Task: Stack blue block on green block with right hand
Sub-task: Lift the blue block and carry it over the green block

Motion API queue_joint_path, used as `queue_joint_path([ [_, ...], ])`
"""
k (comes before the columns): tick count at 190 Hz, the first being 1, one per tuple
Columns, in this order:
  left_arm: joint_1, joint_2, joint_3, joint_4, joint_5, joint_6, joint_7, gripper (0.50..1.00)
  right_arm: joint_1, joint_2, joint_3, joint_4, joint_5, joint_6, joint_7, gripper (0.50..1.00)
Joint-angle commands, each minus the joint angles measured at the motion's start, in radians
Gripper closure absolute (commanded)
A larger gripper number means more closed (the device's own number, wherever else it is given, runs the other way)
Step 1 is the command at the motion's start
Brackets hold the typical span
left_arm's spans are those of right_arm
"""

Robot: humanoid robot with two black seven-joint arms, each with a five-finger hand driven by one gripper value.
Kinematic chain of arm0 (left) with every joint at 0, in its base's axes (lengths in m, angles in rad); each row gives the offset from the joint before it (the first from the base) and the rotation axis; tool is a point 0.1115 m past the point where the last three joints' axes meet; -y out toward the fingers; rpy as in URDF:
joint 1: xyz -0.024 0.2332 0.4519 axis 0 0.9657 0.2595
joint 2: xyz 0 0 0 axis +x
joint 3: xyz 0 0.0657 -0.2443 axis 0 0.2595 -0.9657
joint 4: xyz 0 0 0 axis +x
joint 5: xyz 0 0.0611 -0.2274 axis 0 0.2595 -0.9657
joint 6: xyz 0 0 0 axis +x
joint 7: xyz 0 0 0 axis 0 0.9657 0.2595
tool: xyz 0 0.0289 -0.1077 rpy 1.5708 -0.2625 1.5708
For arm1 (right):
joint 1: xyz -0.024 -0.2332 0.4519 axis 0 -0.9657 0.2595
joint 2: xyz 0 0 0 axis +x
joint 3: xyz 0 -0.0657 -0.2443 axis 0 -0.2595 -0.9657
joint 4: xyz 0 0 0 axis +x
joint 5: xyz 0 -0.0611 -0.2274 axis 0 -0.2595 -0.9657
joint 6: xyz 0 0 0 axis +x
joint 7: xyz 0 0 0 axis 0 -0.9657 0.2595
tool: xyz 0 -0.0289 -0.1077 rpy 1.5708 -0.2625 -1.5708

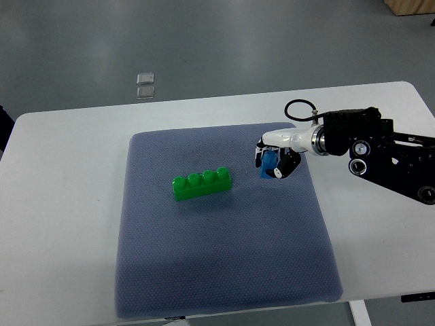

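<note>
A white table (61,224) carries a grey-blue mat (224,272), and on the mat lies the green block (201,184), a long brick with four studs along its top, set a little askew and resting alone near the mat's middle. To its right, apart from it, the right hand (275,161) is down at the mat with its fingers (289,166) curled around the blue block (270,161), which shows only as a small patch of blue between the white and black finger parts. The arm (380,153) comes in from the right edge, its black links running across the bare table and a white wrist piece leading into the hand; a thin black cable (299,109) loops above the wrist. Most of the blue block is covered by the fingers, so its shape and whether it touches the mat cannot be made out. On the grey floor (204,47) beyond the table sit two small pale squares (145,85), one just behind the other. The table's near edge and the mat's lower corners can be seen at the bottom of the view.
</note>
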Motion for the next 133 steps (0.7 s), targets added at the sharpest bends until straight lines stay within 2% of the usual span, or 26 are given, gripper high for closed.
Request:
queue_joint_path([
  [1, 0.000, 0.000, 0.000, 0.000, 0.000, 0.000, 0.000, 0.500, 0.036, 0.012, 0.001, 0.000, -0.002, -0.001, 0.004, 0.936],
  [50, 0.000, 0.000, 0.000, 0.000, 0.000, 0.000, 0.000, 0.500, 0.125, 0.055, -0.004, 0.002, -0.016, -0.010, 0.010, 0.936],
  [102, 0.000, 0.000, 0.000, 0.000, 0.000, 0.000, 0.000, 0.500, 0.121, 0.163, -0.023, -0.008, -0.070, -0.047, 0.020, 0.936],
  [133, 0.000, 0.000, 0.000, 0.000, 0.001, 0.000, 0.000, 0.500, 0.115, 0.190, -0.050, -0.025, -0.088, -0.072, 0.037, 0.936],
])
